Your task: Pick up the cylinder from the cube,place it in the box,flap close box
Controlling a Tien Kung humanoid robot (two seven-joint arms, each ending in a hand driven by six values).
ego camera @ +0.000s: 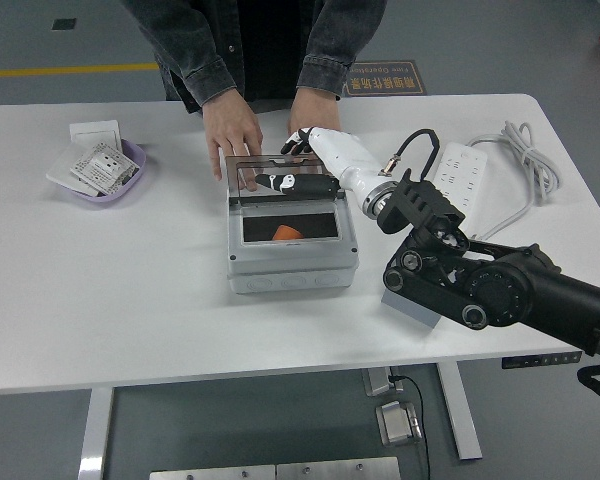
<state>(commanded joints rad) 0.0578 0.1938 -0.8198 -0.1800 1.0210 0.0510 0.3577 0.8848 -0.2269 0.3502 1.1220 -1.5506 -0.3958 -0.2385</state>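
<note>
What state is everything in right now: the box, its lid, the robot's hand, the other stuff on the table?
box: open, an orange cylinder lying inside
lid: still upright, not shut
right hand: fingers stretched out flat against the lid
grey cube: nothing on top, mostly behind the arm
purple bowl: holds packets
person's hands: resting on the table behind the box
</note>
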